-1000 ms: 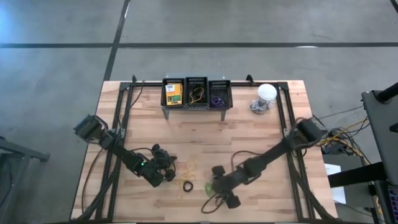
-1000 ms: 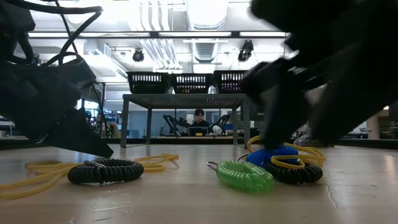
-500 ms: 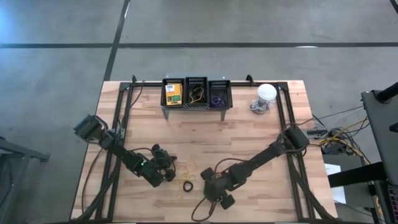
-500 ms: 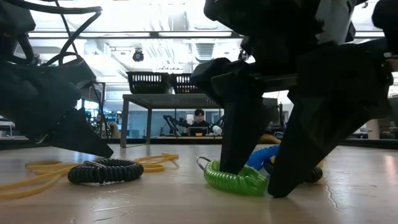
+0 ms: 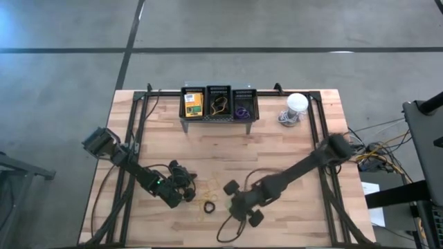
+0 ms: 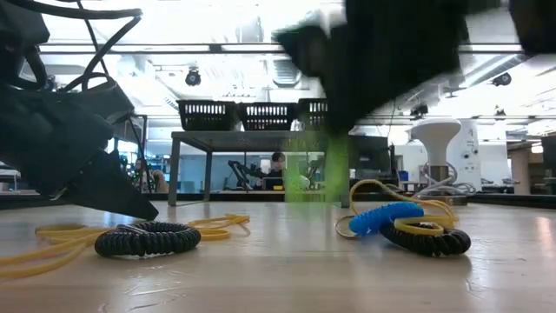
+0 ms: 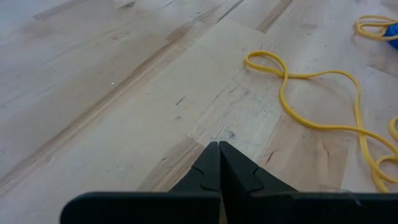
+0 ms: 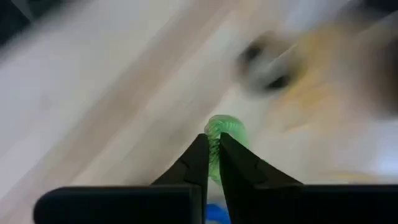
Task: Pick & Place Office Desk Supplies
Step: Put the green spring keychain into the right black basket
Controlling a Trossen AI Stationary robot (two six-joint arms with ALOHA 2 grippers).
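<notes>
R gripper (image 8: 212, 155) clamps green coil (image 8: 219, 134), lifted | L gripper (image 7: 219, 152) closed, idle over table (image 5: 277, 149) left of middle

The counter (image 7: 112, 93) is pale wood, smooth with a faint grain and a few scuffs, and in the low view it carries a soft sheen. The yellow rubber band (image 7: 311, 106) looks thin and matt. The black coil (image 6: 146, 238) and the blue coil (image 6: 387, 216) look like glossy plastic. The right end effector (image 8: 212, 163) has matt black fingers, pinching a translucent green coil (image 8: 219, 135).
</notes>
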